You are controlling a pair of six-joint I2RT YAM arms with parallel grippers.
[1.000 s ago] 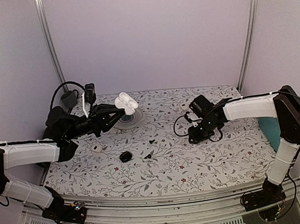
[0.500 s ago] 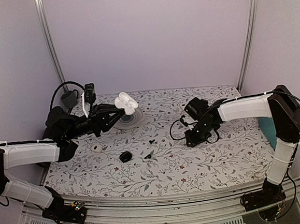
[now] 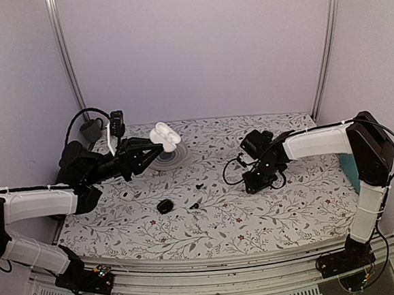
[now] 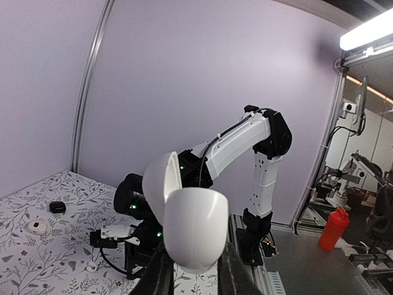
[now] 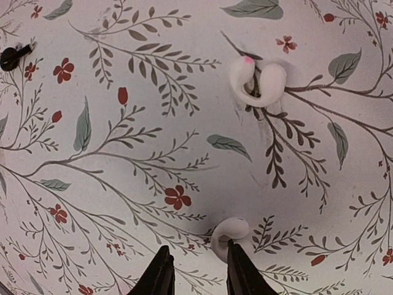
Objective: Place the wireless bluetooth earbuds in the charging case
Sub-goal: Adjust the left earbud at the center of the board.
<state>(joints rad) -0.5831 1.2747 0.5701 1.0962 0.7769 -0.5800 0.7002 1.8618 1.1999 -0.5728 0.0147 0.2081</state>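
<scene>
In the top view, your left gripper (image 3: 153, 149) is clamped shut on the glossy white rounded plastic charging case (image 3: 162, 135). It holds the case lid-open in the air toward 10 o'clock of the floral-patterned tabletop (image 3: 223, 220), above a round grey pad (image 3: 176, 159). Your right gripper (image 3: 254, 182) is down near 2 o'clock, well apart from the case, and its arm hides what lies beneath. The risk here, as I judge it, is the carry: whatever you lift on the right must cross to the case, and a weak pinch could drop it. In the left wrist view, the case is squeezed between both fingers (image 4: 161, 273) low on its body, with the hinged lid tipped back toward 10 o'clock. Its mouth faces away, so you cannot see the sockets, and a tilted case could make seating awkward. In the right wrist view, the jaws stand partly open with nothing between them. One tiny glossy white curved plastic earbud (image 5: 229, 234) lies on the tabletop at 6 o'clock, just at the tip of the 5 o'clock finger rather than centred in the gap. Close now and you would likely flick it aside. A second earbud (image 5: 258, 83), white with a pink fleck, lies well apart at 1 o'clock.
</scene>
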